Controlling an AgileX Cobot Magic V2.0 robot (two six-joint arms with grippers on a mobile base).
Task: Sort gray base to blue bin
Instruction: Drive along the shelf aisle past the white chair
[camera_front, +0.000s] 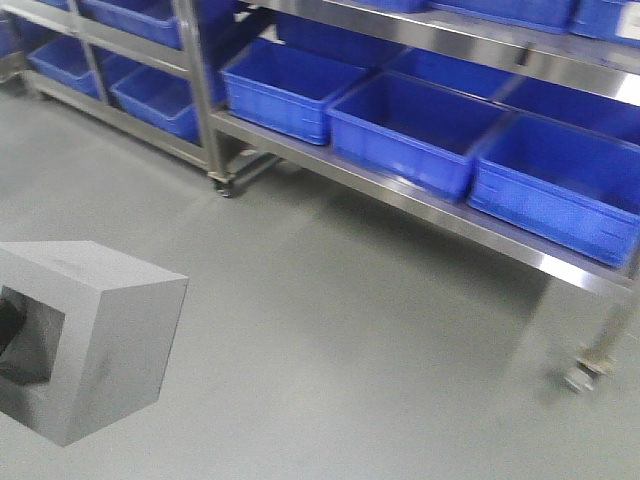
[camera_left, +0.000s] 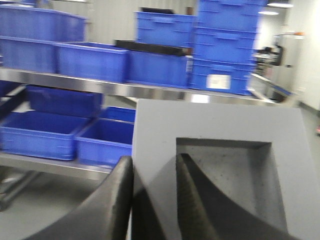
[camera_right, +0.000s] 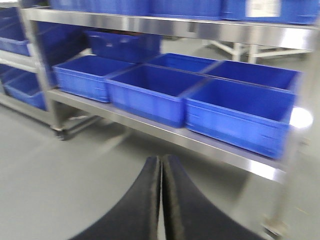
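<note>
Pinching base (camera_left: 220, 125) by its recess wall with left pincer (camera_left: 154, 165), recess facing left; right pincer (camera_right: 161, 165) pressed together.

no legible text; white label (camera_left: 218, 81) on stacked blue crate (camera_left: 244, 75), blurred

Left gripper (camera_left: 155, 159) is seen as two matte black fingers (camera_left: 110, 210), curved and tapered, one finely ribbed inside. Right gripper (camera_right: 161, 158) is built alike: black, smooth, curved.
</note>
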